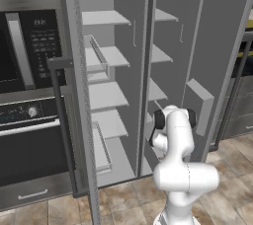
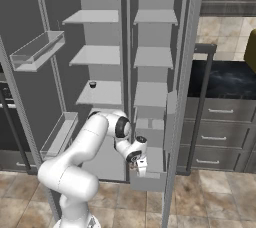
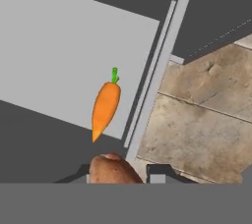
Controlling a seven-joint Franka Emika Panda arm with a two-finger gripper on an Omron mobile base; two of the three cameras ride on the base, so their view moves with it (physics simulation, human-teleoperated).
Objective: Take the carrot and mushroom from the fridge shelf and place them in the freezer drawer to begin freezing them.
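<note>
Tiled floor (image 3: 197,120) beside freezer drawer (image 3: 59,46) | carrot (image 3: 105,107) inside | pincer (image 3: 120,175) clamped on mushroom (image 3: 114,169)

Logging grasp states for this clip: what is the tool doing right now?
Tool: shut on the mushroom, a brown rounded piece between its tips, above the freezer drawer where the carrot lies.
</note>
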